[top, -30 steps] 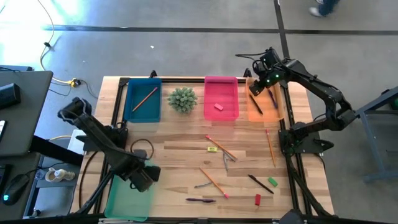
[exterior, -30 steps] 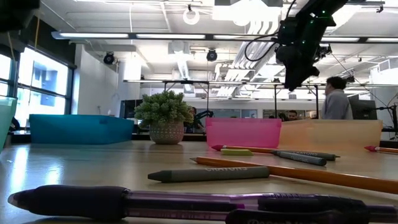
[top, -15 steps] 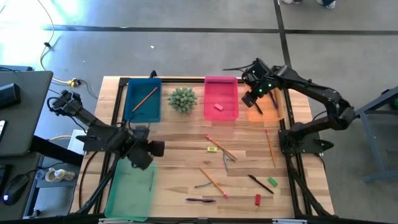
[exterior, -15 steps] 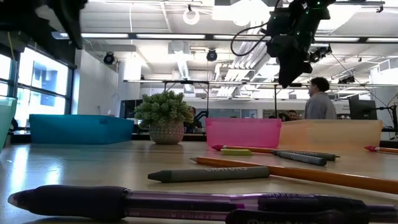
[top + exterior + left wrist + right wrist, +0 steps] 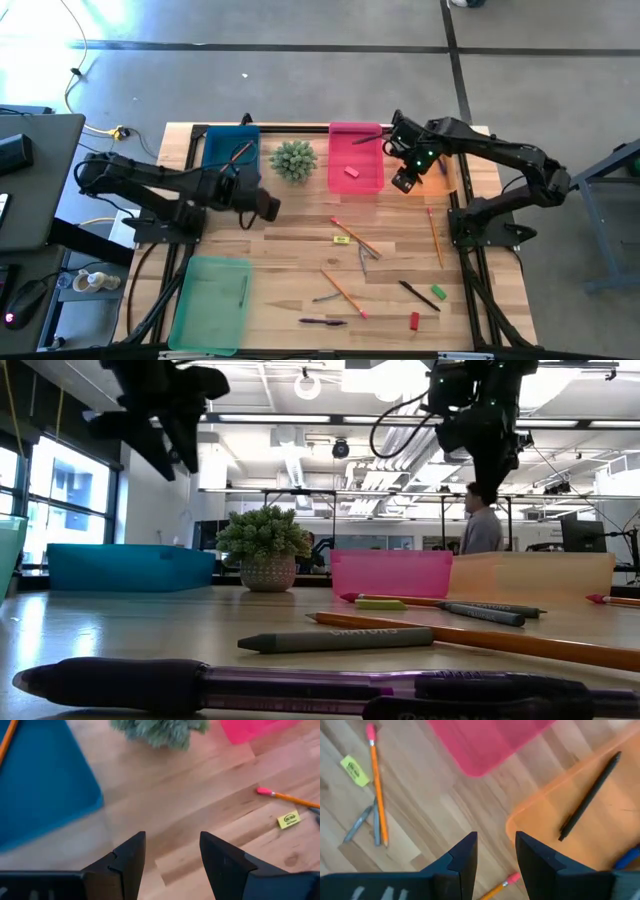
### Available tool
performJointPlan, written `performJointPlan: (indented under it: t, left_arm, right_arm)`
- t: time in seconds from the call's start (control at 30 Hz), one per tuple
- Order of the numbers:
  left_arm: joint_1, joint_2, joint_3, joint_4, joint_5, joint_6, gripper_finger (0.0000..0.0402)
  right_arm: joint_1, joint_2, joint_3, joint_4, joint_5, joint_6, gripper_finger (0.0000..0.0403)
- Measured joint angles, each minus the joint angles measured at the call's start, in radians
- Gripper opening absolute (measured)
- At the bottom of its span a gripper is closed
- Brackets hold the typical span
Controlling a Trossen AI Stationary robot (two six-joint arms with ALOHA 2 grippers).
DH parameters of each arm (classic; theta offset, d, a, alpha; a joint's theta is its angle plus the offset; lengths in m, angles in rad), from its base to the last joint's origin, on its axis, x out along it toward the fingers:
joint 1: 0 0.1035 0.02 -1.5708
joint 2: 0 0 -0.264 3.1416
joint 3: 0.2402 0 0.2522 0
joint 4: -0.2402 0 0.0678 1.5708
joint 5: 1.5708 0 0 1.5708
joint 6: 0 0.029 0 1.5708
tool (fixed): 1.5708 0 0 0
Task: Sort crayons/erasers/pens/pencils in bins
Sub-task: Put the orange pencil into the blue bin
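Note:
Pencils (image 5: 355,238), grey crayons (image 5: 362,262), pens (image 5: 415,293) and small erasers (image 5: 341,239) lie scattered on the wooden table. My left gripper (image 5: 265,207) hangs open and empty above the table by the near right corner of the blue bin (image 5: 225,160); its wrist view shows its fingers (image 5: 127,862) apart over bare wood. My right gripper (image 5: 405,180), open and empty, hovers over the gap between the pink bin (image 5: 356,158) and the orange bin (image 5: 445,175). A black pen (image 5: 590,795) lies in the orange bin (image 5: 580,820).
A potted plant (image 5: 293,160) stands between the blue and pink bins. The blue bin holds a pencil (image 5: 232,158), the pink bin a pink eraser (image 5: 351,172). The green bin (image 5: 212,300) sits at the near left corner with one thin stick (image 5: 243,290) in it.
My left gripper has swung from above the green bin toward the table's far edge and to the right, rising a little and rolling, to beside the blue bin. My right gripper has moved from over the orange bin toward the near side, to the gap beside the pink bin.

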Motion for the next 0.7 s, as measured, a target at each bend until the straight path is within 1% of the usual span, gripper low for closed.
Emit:
performJointPlan:
  t: [0.13,0.23,0.33,0.43,0.57,0.7]
  left_arm:
    - [0.084,0.000,0.000,0.063,0.060,0.198,0.0177]
    - [0.130,0.000,0.000,0.090,0.108,0.311,0.0177]
    - [0.166,0.000,0.000,0.096,0.173,0.392,0.0177]
    - [0.190,0.000,0.006,0.091,0.228,0.479,0.0177]
    - [0.212,-0.002,0.028,0.083,0.241,0.569,0.0177]
    - [0.229,-0.002,0.079,0.015,0.240,0.661,0.0177]
  right_arm:
    - [0.051,0.000,0.000,0.004,-0.009,0.051,0.0126]
    - [0.090,0.000,0.000,0.010,-0.010,0.121,0.0126]
    - [0.125,0.000,0.000,0.031,-0.001,0.253,0.0126]
    - [0.161,0.000,0.000,0.061,0.031,0.395,0.0126]
    - [0.198,0.000,0.000,0.136,0.046,0.506,0.0126]
    - [0.247,0.000,0.000,0.265,0.047,0.569,0.0126]
